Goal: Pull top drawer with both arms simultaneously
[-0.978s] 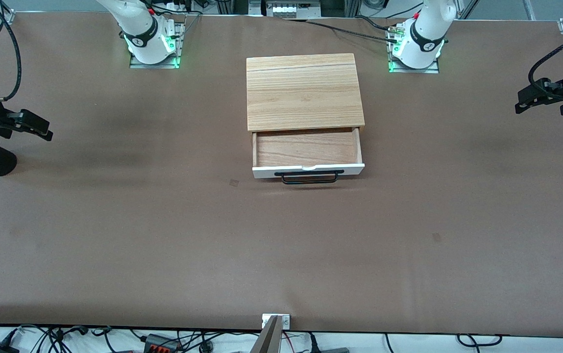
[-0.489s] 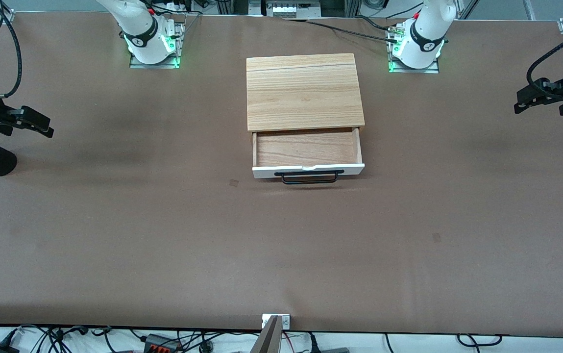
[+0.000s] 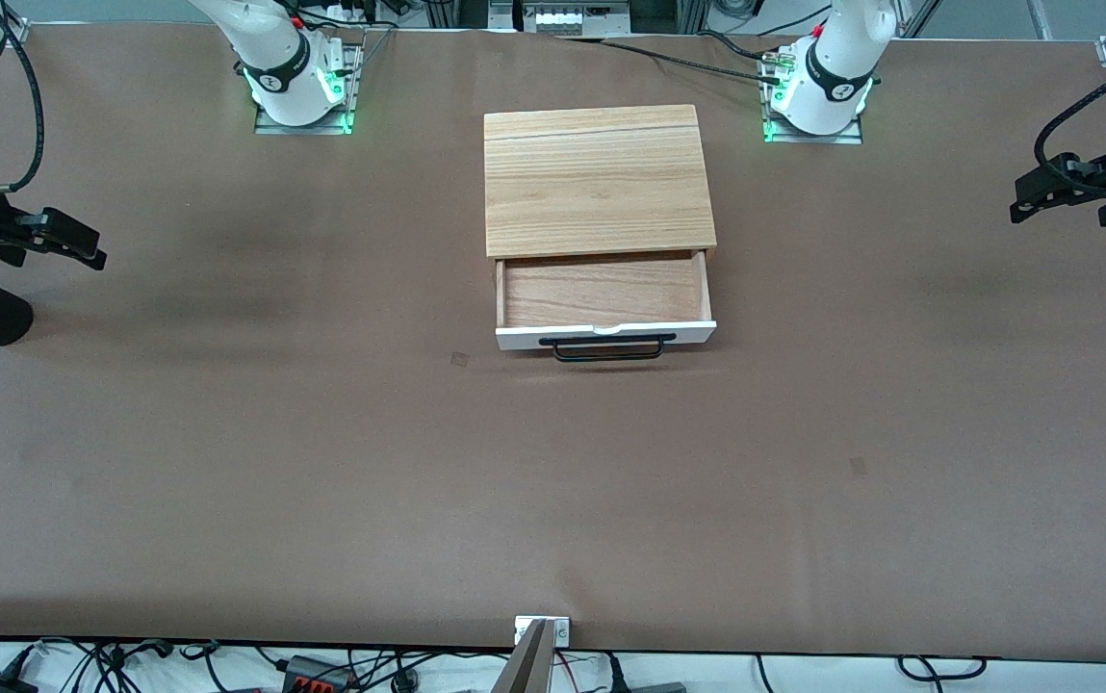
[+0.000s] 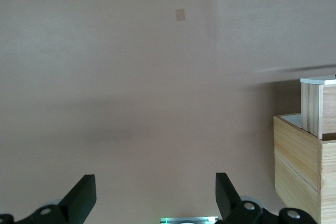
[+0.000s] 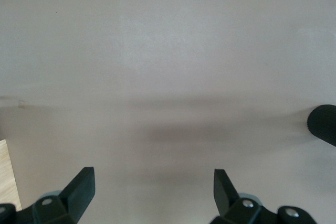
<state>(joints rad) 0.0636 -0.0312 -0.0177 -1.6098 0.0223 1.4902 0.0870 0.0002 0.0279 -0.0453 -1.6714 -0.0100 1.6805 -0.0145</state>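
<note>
top drawer (image 3: 604, 300) sits pulled out, well apart from both wide-open, empty pincers: left pincer (image 3: 1058, 192) and right pincer (image 3: 57, 241) hang over bare surface (image 3: 321, 462); uneven pulling could skew it

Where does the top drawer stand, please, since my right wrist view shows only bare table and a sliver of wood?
Observer: The top drawer is pulled out from under the cabinet top, and it is empty.
Operator: Is my gripper near its handle?
Observer: No. The right gripper hangs over the right arm's end of the table, far from the black bar handle.
Operator: And the left one?
Observer: The left gripper hangs open over the left arm's end of the table.
</note>
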